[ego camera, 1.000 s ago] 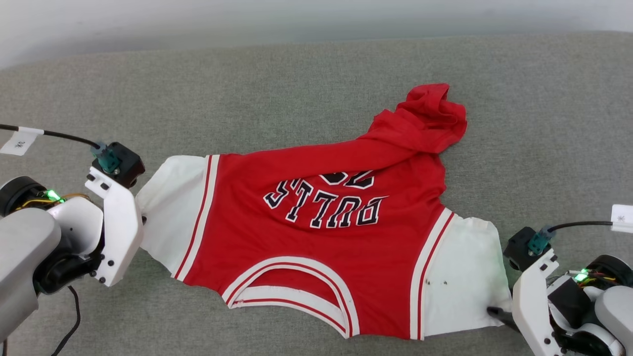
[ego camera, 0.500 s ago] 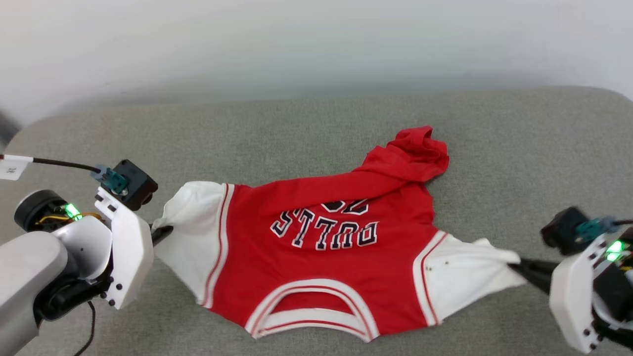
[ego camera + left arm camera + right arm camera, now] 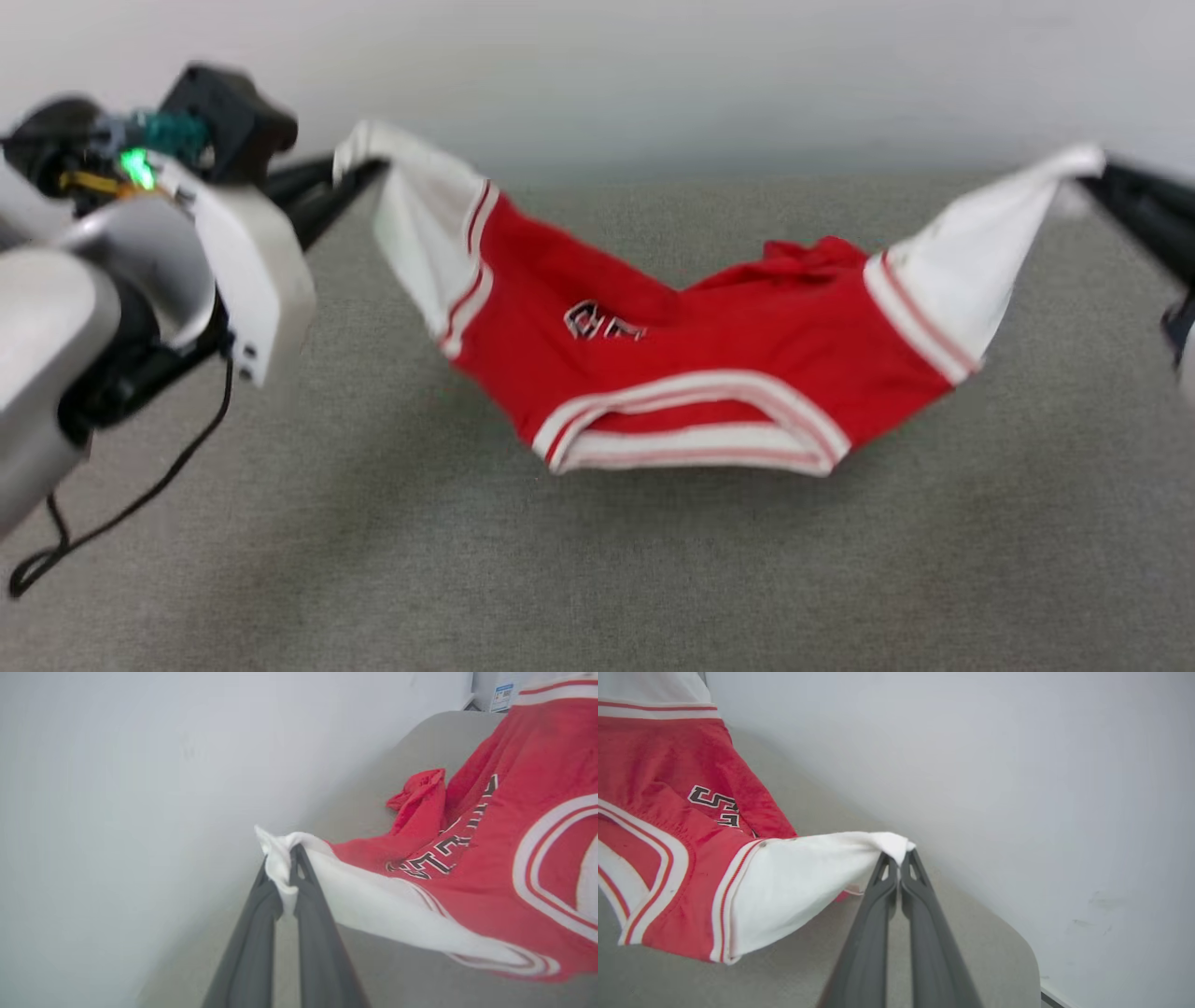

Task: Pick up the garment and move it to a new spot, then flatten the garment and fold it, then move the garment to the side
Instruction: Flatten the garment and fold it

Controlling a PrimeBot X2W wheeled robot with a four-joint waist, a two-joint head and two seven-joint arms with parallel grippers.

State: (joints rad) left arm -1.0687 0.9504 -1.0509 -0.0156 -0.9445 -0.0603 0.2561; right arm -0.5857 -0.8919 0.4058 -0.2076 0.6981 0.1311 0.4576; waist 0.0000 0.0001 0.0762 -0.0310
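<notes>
Long axis left-to-right: red jersey [image 3: 709,373] hangs sagging between left claw [image 3: 347,170] and right claw [image 3: 1090,177], each clenched on 1 white sleeve tip.

A grey fabric surface [image 3: 597,579] is spreading across the lower frame; a plain pale wall [image 3: 653,84] is running along the top, evenly lit.
</notes>
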